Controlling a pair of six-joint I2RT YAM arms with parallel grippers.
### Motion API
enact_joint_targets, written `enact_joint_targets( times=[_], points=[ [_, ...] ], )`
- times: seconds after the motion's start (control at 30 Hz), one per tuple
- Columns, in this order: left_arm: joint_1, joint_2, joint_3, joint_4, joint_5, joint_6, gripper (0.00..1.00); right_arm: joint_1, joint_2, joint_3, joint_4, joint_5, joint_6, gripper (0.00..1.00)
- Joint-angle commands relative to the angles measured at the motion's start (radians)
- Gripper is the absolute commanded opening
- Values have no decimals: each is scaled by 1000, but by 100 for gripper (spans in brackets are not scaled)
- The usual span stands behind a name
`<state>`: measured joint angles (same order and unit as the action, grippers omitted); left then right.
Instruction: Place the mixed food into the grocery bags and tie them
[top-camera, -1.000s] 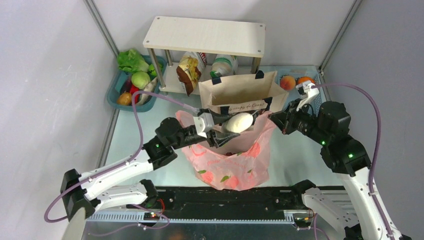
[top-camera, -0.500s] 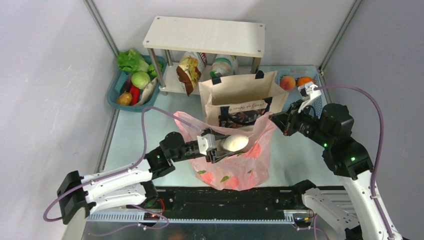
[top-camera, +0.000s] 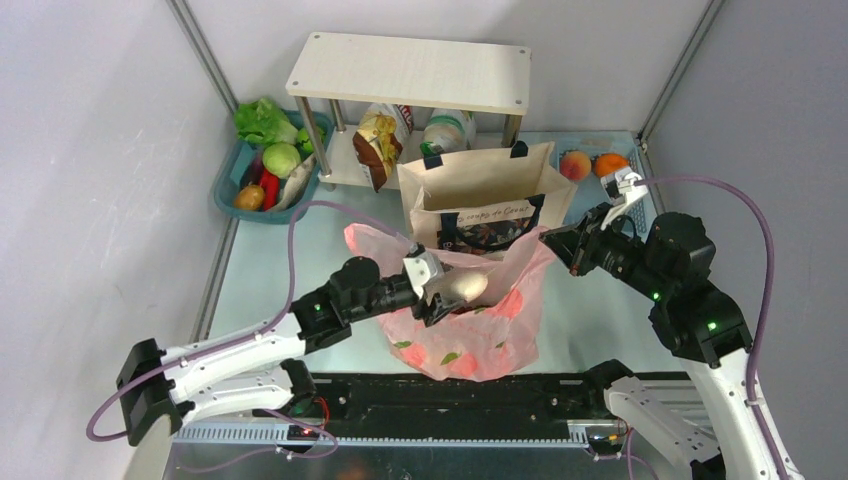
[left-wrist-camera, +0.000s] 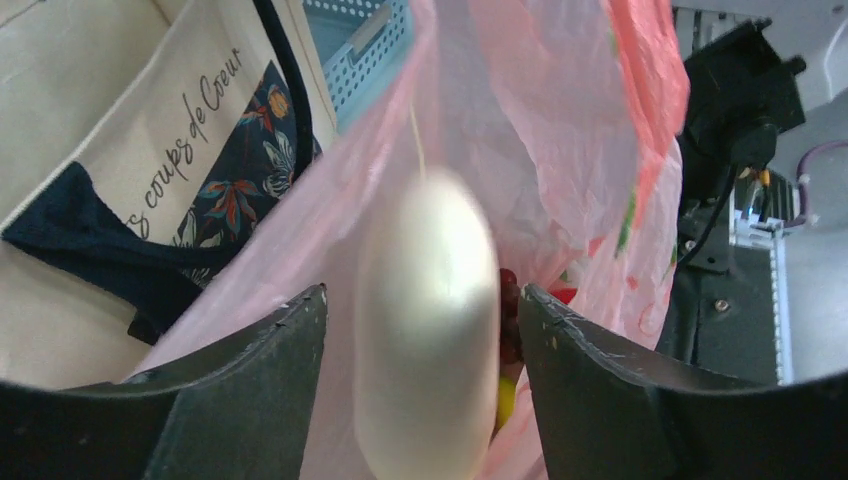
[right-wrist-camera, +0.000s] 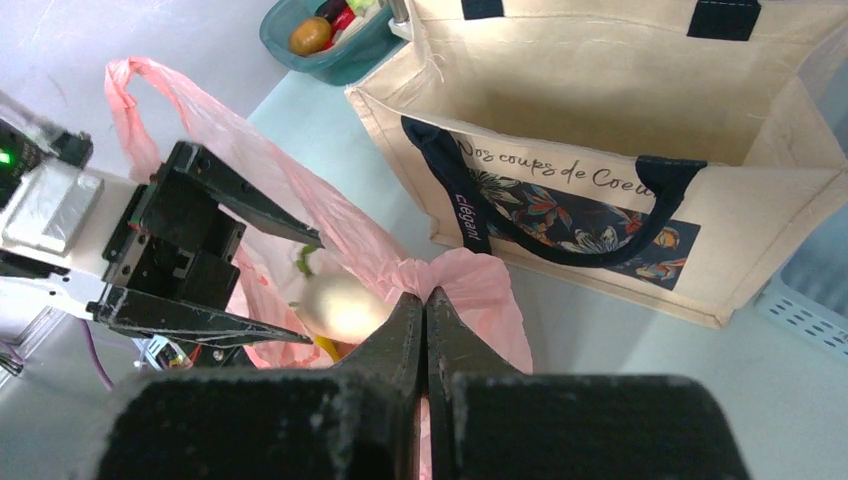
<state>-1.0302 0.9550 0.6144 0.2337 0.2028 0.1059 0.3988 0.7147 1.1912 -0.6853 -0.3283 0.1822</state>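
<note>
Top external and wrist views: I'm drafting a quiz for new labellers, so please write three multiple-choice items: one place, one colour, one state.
1. Where is the white radish?
A. In the teal basket.
B. At the mouth of the pink plastic bag, between the fingers of the left end effector.
C. On the wooden shelf.

2. What colour are the handles of the canvas tote?
A. Red.
B. Green.
C. Navy.

3. What is the right end effector doing?
A. Shut on the pink bag's edge.
B. Shut on a tote handle.
C. Open, touching nothing.

Answers: B, the left wrist view shows it there; C, the straps are dark blue; A, its fingers pinch bunched pink plastic.
</note>
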Motion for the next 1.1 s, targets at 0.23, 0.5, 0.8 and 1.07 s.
enact_joint_targets(
  times=[0.23,0.5,0.8,1.07],
  points=[
    [-5,15,359,-422,-99,-210,88,-3,7,1,6,-10,-10,0],
    [-6,-114,489,-535,-231,-408,87,-3,22,1,1,-14,-10,0],
    [-2,-232,587,-860,-647,-535,90,-3,20,-1,-4,-20,-14,0],
    [16,-279,543,-942,-720,-593,88,-3,17,0,-3,-32,-15,0]
  ],
)
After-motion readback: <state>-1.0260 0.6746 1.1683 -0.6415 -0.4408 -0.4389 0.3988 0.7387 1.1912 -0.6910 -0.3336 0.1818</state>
